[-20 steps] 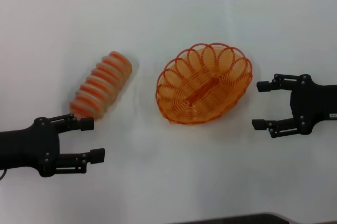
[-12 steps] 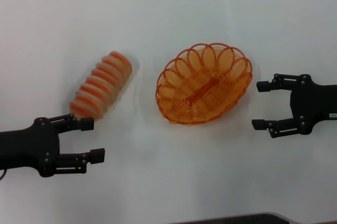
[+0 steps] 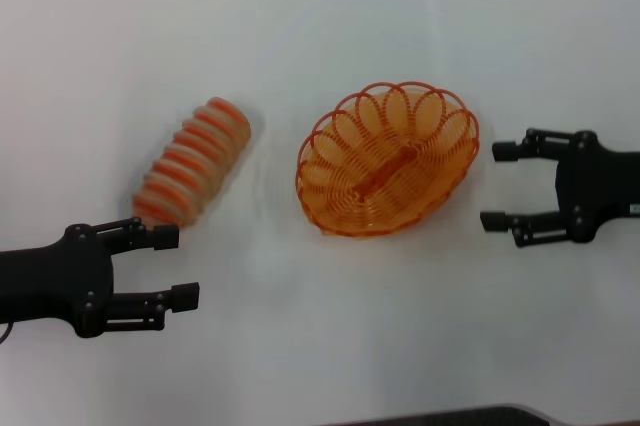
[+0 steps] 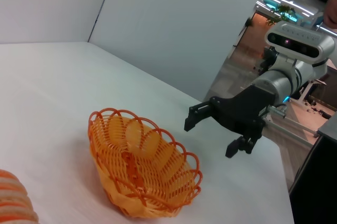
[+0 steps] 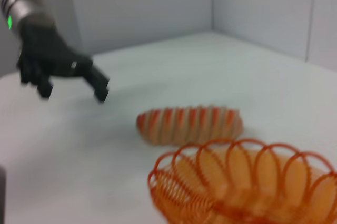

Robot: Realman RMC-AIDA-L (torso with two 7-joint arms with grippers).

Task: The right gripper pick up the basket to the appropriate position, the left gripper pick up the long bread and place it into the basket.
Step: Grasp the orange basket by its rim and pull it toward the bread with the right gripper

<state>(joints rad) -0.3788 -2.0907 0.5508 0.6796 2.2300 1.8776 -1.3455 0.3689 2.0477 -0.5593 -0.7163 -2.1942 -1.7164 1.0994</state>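
The orange wire basket (image 3: 385, 160) sits empty at the middle of the white table, also seen in the left wrist view (image 4: 142, 162) and the right wrist view (image 5: 242, 187). The long bread (image 3: 192, 161) lies to its left, striped tan and orange, and shows in the right wrist view (image 5: 189, 124). My right gripper (image 3: 496, 186) is open just right of the basket, apart from its rim; the left wrist view shows it too (image 4: 210, 134). My left gripper (image 3: 175, 266) is open near the table's front left, just below the bread's near end.
The white table (image 3: 330, 346) spreads around both objects. A dark edge (image 3: 450, 416) runs along the bottom of the head view. Grey walls rise behind the table in the wrist views.
My right gripper has shifted slightly right and up, its fingers still fully open. The left gripper, bread and basket have not moved.
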